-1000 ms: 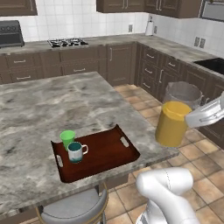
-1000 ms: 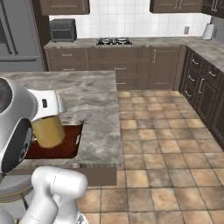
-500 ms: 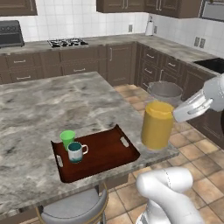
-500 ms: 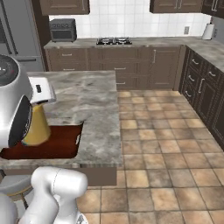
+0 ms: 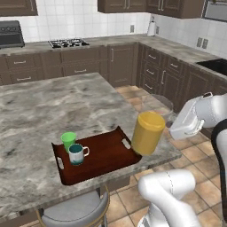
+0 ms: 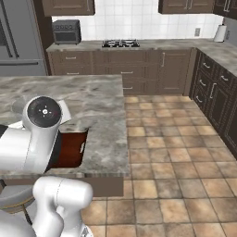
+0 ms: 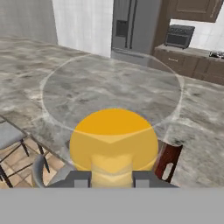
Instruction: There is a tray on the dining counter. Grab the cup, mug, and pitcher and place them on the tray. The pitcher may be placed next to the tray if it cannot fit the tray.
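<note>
Spanning the scene, the counter (image 5: 53, 111) carries the tray (image 5: 106, 153) at its near edge, cup (image 5: 68, 139) and mug (image 5: 76, 154) at its left end. Tilted over its right end hangs the pitcher (image 5: 147, 133), clamped by the gripper (image 7: 112, 178).

yellow-orange pitcher (image 5: 147, 132), green cup (image 5: 68, 140), red-brown tray (image 5: 104, 156)

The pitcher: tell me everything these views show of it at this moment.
The pitcher is a cylinder with an opaque yellow-orange body and a clear glass upper part. It is tilted, its glass top leaning away toward the floor side, and it hangs at the right end of the tray by the dining counter edge. In the hand view the tool grips it from the side, fingers flanking the yellow part. Its handle cannot be made out.
</note>
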